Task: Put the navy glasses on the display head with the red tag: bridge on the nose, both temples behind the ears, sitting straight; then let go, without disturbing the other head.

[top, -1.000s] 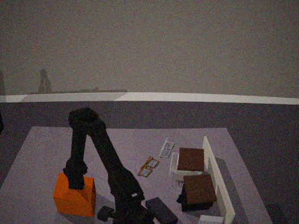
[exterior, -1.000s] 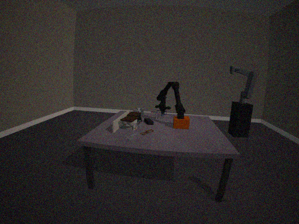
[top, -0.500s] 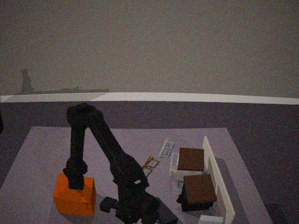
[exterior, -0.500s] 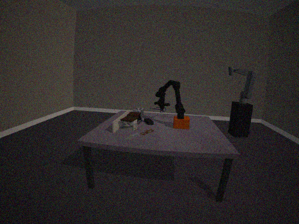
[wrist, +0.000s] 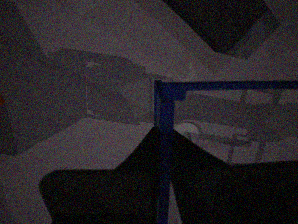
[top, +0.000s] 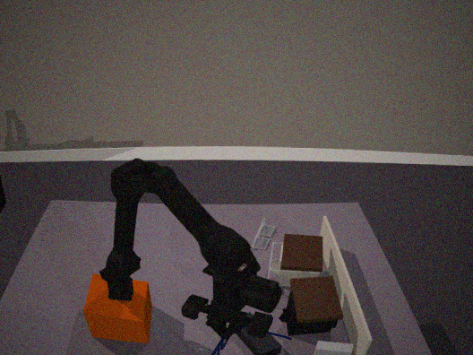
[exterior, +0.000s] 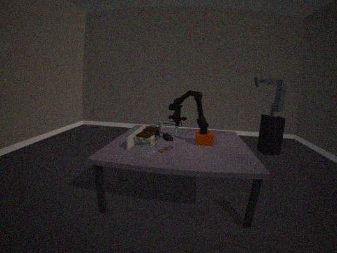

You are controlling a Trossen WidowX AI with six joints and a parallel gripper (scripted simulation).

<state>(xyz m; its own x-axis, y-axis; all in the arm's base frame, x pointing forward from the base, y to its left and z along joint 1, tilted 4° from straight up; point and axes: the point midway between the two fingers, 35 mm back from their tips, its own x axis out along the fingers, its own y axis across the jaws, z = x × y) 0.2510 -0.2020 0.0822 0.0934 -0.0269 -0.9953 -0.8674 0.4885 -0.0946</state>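
Observation:
My gripper (top: 227, 333) (exterior: 177, 124) (wrist: 160, 132) is shut on the navy glasses (top: 280, 335) (wrist: 167, 107). In the wrist view a navy corner and upright bar stand between the fingertips, and a long navy bar runs right. In the top view the glasses hang below the gripper, left of the nearer brown-topped block, partly cut off by the frame edge. Two brown-topped blocks look like the display heads: the farther one (top: 302, 252) has pale parts around it, the nearer one (top: 315, 299) a dark body. I cannot make out the red tag.
A cream upright panel (top: 342, 278) stands to the right of the blocks. A dark case (exterior: 168, 137) lies beside them. Clear glasses (top: 264, 238) and orange glasses (exterior: 166, 149) lie on the table. A white box top (top: 333, 349) shows at the near edge. The arm stands on an orange base (top: 118, 323).

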